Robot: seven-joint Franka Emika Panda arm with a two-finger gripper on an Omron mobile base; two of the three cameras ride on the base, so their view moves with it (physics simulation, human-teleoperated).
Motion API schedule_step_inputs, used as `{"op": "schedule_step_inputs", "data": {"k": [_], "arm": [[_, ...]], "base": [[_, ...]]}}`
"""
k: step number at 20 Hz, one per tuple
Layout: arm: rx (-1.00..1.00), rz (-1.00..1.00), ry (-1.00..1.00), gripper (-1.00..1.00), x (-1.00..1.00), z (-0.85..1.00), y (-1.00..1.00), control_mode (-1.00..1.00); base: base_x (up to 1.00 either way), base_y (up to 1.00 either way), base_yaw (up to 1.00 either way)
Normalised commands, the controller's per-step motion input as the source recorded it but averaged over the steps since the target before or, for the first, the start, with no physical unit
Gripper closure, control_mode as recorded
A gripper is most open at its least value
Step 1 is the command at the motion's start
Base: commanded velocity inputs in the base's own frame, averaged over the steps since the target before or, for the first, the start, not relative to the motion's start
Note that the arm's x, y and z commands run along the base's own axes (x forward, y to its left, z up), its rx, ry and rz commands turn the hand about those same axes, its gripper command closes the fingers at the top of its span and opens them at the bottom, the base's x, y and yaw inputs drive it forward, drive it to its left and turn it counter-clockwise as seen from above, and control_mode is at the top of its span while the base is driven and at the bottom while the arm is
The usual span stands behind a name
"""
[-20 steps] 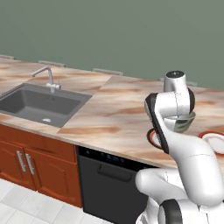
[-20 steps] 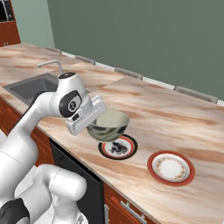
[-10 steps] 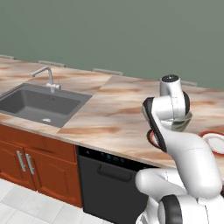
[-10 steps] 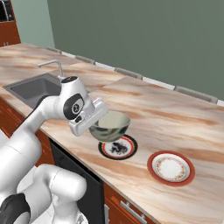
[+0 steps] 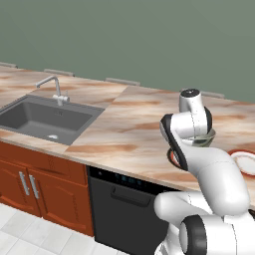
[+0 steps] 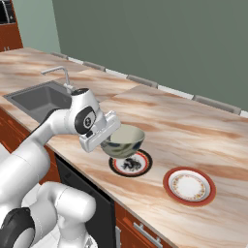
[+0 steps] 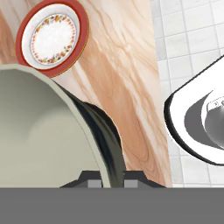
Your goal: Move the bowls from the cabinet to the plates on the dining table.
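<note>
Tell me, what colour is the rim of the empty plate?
Red: the empty plate has a white, speckled centre. The right base view shows it best.

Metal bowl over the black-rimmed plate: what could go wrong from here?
1. The claw pinches only the rim of the metal bowl, so it may tip or slip.
2. The bowl hangs over the black-rimmed plate; an early drop could knock it.
3. The red-rimmed plate lies close beside.

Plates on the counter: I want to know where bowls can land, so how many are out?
2. A black-rimmed plate lies right under the metal bowl held in the gripper; a red-rimmed plate sits bare beside it.
</note>
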Motion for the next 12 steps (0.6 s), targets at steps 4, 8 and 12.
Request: {"op": "schedule_step_inputs", "data": {"k": [4,8,12], "arm": [[-0.01,0.00,0.00,1.00,0.13,-0.14,-0.01,-1.00],[-0.04,-0.01,-0.01,1.00,0.10,-0.11,-0.01,-1.00],[-0.05,-0.01,0.00,1.00,0.09,-0.17,-0.03,-1.00]], "base": [[0.00,0.00,0.00],[0.00,0.00,0.00],[0.00,0.00,0.00]]}}
